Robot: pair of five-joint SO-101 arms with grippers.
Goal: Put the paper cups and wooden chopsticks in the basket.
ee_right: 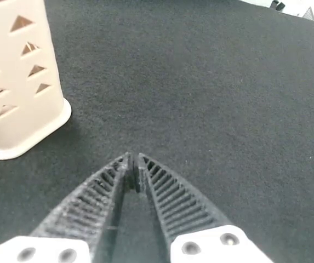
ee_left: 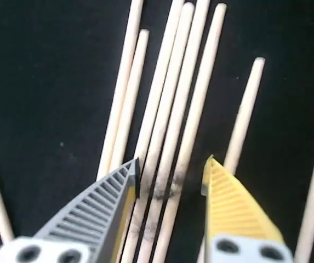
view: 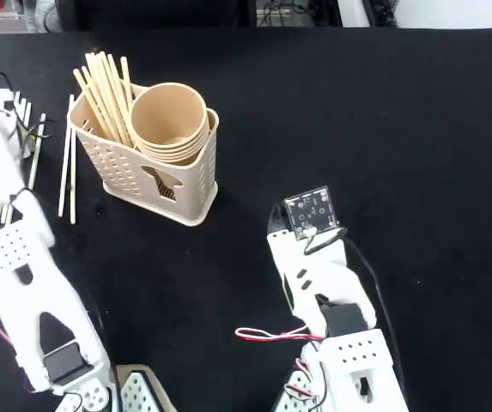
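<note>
Left end effector [ee_left: 172,164] was released, straddling three loose wooden chopsticks [ee_left: 166,109] lying on the surface [view: 357,129] beside the basket [view: 190,184]; paper cups [view: 170,120] already sat inside. Right end effector [ee_right: 132,161] was clenched, empty. Advisable: descend fully, close centred so none rolls out.

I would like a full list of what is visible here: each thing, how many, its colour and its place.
basket: one, beige, on the table.
paper cups: one stack, count unclear, brown, inside the basket.
chopsticks in basket: a bundle, pale wood, standing beside the cups.
loose chopsticks: several, pale wood, flat on the table beside the basket.
table: one, black.
left hand: grey and yellow fingers, open over the loose chopsticks.
right hand: black fingers, shut, empty, near the basket.
</note>
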